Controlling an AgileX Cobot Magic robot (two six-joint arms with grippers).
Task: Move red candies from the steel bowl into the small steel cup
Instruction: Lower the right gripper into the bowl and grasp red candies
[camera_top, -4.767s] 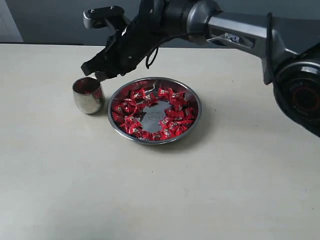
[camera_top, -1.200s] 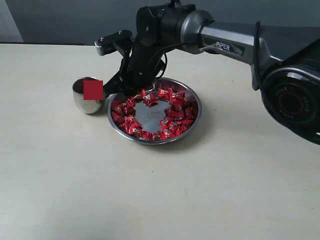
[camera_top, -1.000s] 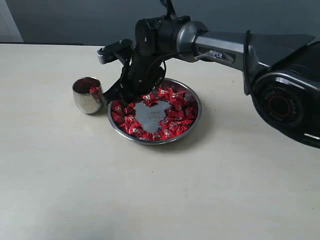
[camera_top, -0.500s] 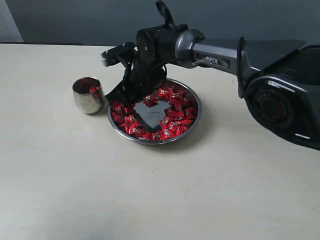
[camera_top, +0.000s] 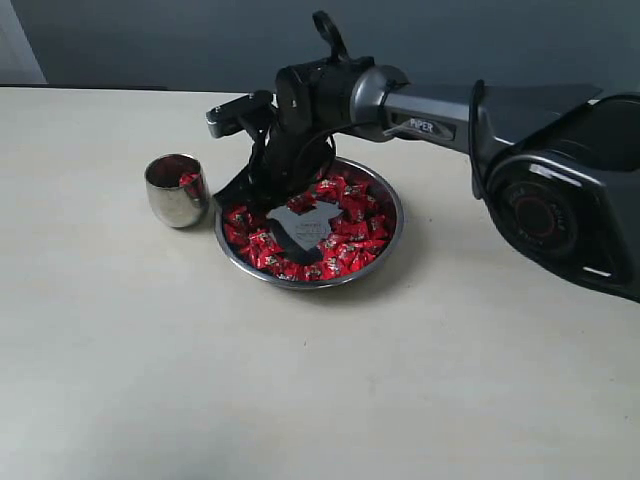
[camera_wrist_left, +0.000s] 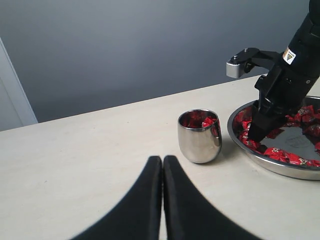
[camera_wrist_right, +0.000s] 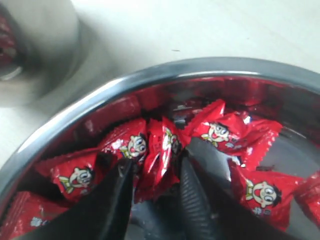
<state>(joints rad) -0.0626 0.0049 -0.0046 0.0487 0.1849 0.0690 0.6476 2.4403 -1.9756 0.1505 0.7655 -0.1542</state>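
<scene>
The steel bowl (camera_top: 396, 222) sits mid-table with several red candies (camera_top: 345, 225) ringing its bare centre. My right gripper (camera_top: 236, 200) is down inside the bowl's left edge, next to the small steel cup (camera_top: 176, 190). In the right wrist view the right gripper (camera_wrist_right: 155, 165) is open, its fingers straddling one upright red candy (camera_wrist_right: 161, 147) near the bowl rim (camera_wrist_right: 100, 100). The cup (camera_wrist_left: 199, 136) holds a few red candies (camera_wrist_left: 201, 120). My left gripper (camera_wrist_left: 162, 160) is shut and empty, well above the table short of the cup.
The right arm (camera_top: 440, 100) reaches in from the right, over the bowl's far side. Bare beige table (camera_top: 300, 380) lies in front of the bowl and cup. A grey wall (camera_wrist_left: 150, 45) stands behind.
The right gripper has come away from the cup side and sunk lower into the bowl's left edge among the candies. The jaws kept the same width. The left gripper has not moved.
</scene>
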